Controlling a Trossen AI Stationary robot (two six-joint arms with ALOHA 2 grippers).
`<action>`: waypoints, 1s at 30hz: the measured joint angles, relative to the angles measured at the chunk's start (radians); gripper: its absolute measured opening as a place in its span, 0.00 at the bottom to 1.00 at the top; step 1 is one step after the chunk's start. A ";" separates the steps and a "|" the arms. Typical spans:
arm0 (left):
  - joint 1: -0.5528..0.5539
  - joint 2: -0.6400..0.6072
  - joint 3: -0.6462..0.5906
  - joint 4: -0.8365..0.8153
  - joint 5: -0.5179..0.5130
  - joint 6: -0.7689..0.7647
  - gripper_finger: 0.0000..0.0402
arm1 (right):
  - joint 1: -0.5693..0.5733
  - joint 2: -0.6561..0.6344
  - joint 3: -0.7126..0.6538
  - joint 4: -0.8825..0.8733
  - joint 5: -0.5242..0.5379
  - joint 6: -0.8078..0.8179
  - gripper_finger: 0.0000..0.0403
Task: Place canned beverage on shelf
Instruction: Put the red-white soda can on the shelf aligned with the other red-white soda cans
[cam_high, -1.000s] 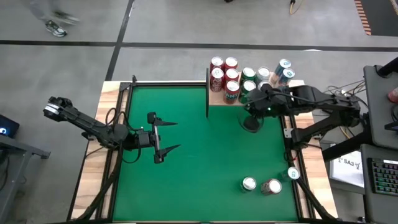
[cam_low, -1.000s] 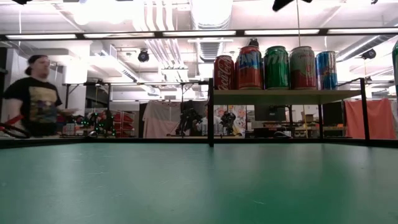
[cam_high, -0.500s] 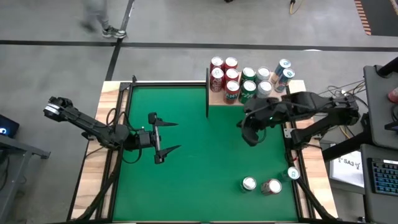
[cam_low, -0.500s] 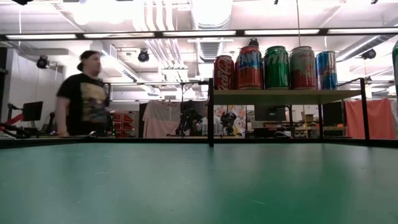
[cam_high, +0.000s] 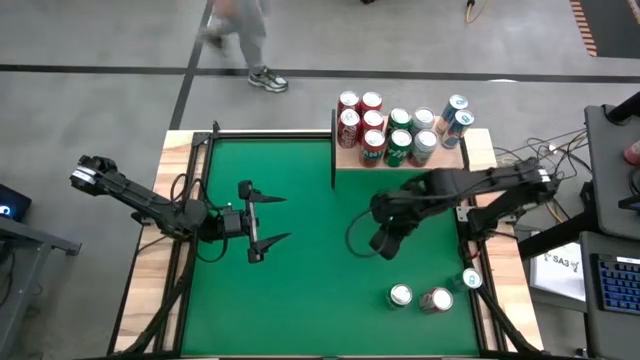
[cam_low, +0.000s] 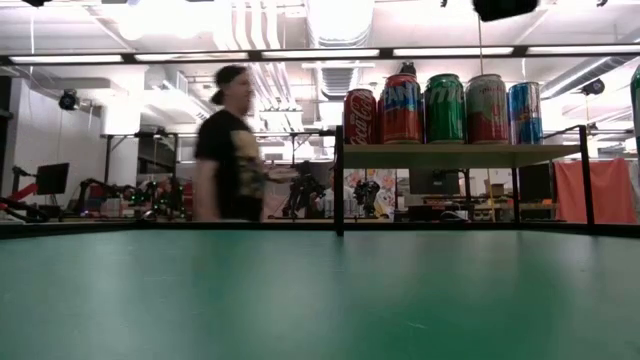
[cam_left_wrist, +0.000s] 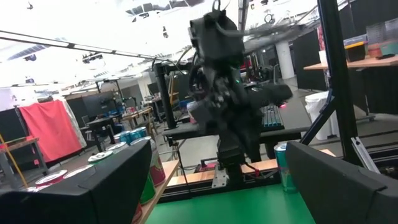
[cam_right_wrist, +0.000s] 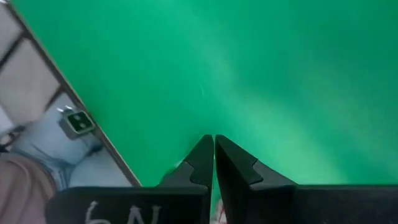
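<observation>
The shelf (cam_high: 452, 158) stands at the table's far right and carries several upright cans (cam_high: 385, 128), red, green and blue; in the low view they line the shelf board (cam_low: 460, 155). Three more cans rest near the table's near right corner: one (cam_high: 400, 295) upright, one (cam_high: 437, 299) beside it, one (cam_high: 471, 279) at the right rim. My right gripper (cam_high: 383, 245) hangs shut and empty above the green felt, between the shelf and those cans, pointing steeply down (cam_right_wrist: 214, 142). My left gripper (cam_high: 285, 217) waits open at mid-left, pointing toward the table's right.
A black post frame (cam_high: 333, 150) edges the shelf's left side. The green felt (cam_high: 310, 290) lies bare between the two grippers. A person (cam_low: 232, 150) walks past beyond the table's far edge. A desk with a keyboard (cam_high: 612, 280) stands to the right.
My right gripper has come away from the shelf toward the table's near edge and a little leftward, sinking and tipping to point more steeply down, its fingers shut throughout. The person behind the table has walked from left to right.
</observation>
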 joint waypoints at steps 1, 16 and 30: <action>0.000 0.000 0.000 0.000 0.000 0.000 0.88 | 0.009 0.013 0.000 -0.016 -0.003 0.019 0.02; 0.000 0.000 0.000 0.001 0.000 -0.011 0.88 | 0.235 0.070 0.000 -0.128 -0.063 0.365 0.02; 0.000 0.000 0.000 0.049 0.002 -0.074 0.88 | 0.606 0.069 -0.032 -0.129 -0.022 0.957 0.02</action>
